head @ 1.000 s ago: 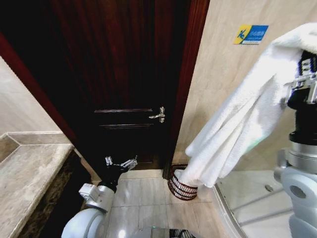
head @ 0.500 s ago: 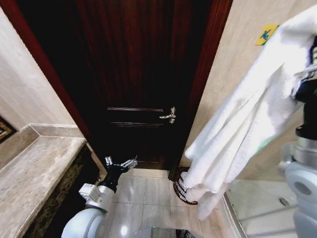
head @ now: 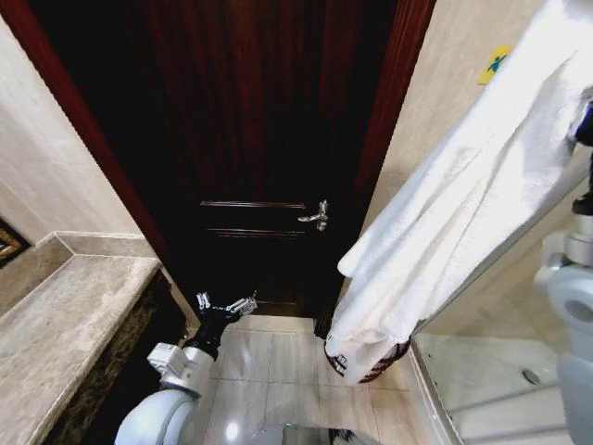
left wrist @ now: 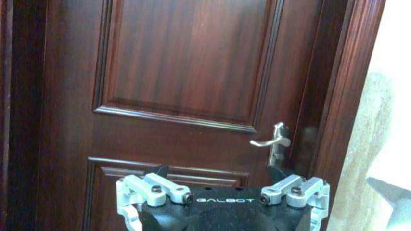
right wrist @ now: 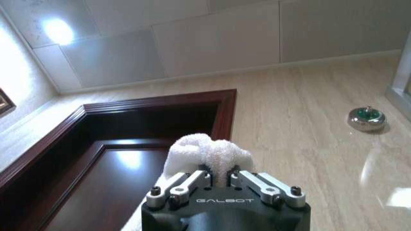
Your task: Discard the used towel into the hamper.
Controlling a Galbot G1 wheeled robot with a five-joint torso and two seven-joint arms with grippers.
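Head view: against half a second ago, the white towel [head: 463, 222] hangs higher and further toward the door [head: 250, 148], so its bottom edge now drapes over the hamper [head: 375, 363], hiding most of the rim that was open to view before. The hamper stands on the floor tiles [head: 278, 371] at the foot of the door frame, beside the shower tray [head: 482, 389]. The towel runs up to the right edge of the picture, where the right arm stands. The left hand [head: 226, 304] sits low near the marble surface [head: 65, 324], where it was, fingers spread and holding nothing.

Left wrist view: the left hand [left wrist: 224, 204] faces the door panel and its lever handle [left wrist: 273, 142], its jaws apart (nothing between them).

Right wrist view: the right hand [right wrist: 218, 179] is clenched on a bunched fold of the towel [right wrist: 205, 151], pointing up toward the ceiling; the pinch looks firm, though the fingertips are buried in cloth.
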